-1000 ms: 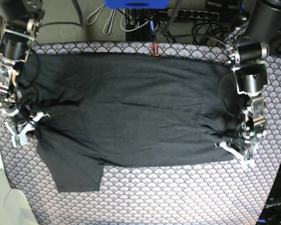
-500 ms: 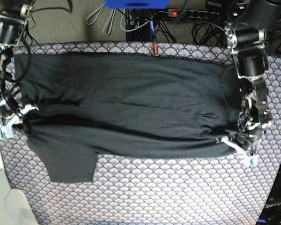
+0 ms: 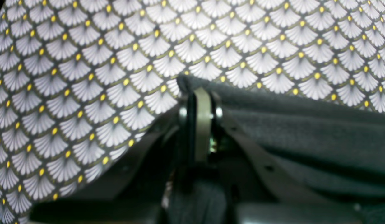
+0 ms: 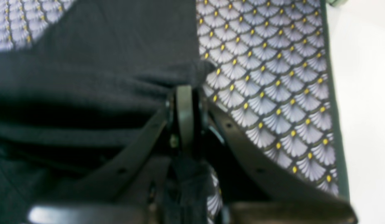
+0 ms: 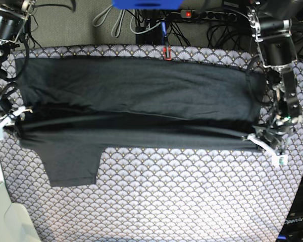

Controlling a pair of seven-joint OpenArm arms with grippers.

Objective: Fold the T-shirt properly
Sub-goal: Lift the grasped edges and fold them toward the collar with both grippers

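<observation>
The dark charcoal T-shirt (image 5: 136,96) lies across the table, pulled into a long taut band between my two grippers. A straight crease runs along its front part, and one sleeve (image 5: 70,166) lies flat toward the front left. My left gripper (image 5: 265,142), on the right of the base view, is shut on the shirt's front right edge. The left wrist view shows that gripper (image 3: 198,93) pinching a corner of the T-shirt (image 3: 304,130). My right gripper (image 5: 7,121) is shut on the shirt's left edge. In the right wrist view that gripper (image 4: 186,88) holds bunched T-shirt (image 4: 102,62) fabric.
A grey scallop-patterned cloth (image 5: 182,201) covers the table under the shirt. A red clip (image 5: 166,52) sits at its back edge. Cables and a power strip (image 5: 207,15) lie behind the table. A white surface (image 5: 0,212) borders the front left corner.
Both grippers have moved outward and back with the shirt's edges in them. The shirt has gone from slack and wrinkled to stretched taut, and its front edge and sleeve have slid backward.
</observation>
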